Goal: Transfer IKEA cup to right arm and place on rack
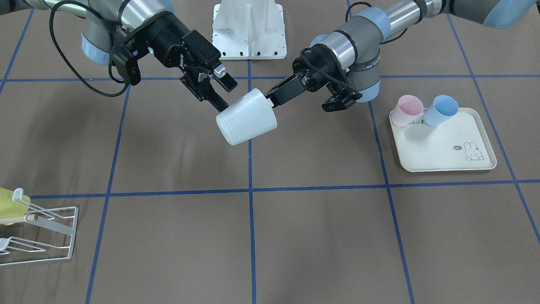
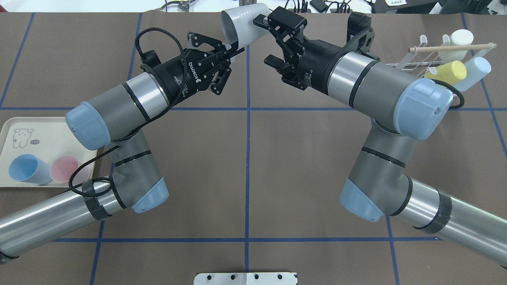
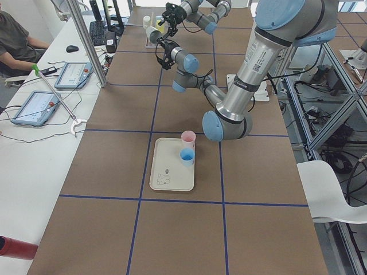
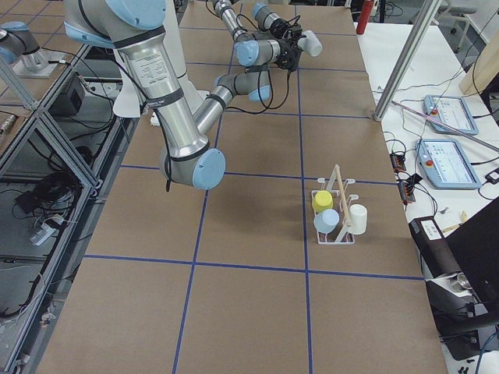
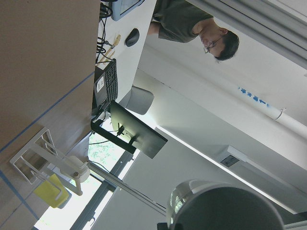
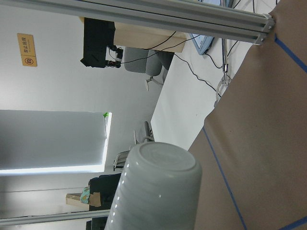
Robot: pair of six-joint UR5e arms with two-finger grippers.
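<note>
Two grippers meet at the white cup (image 1: 247, 118), held in the air over the middle of the table (image 1: 320, 219). The left gripper (image 1: 271, 100) is clamped on its rim; the right gripper (image 1: 228, 97) has jaws spread, one finger (image 1: 213, 99) apparently touching the cup. The rack (image 1: 55, 228) stands near the table's edge.

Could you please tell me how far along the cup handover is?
Done: the left gripper holds the cup in the air by its rim. In hand: the right gripper is open at the cup, not gripping. Left: the handover and placing on the rack.
</note>
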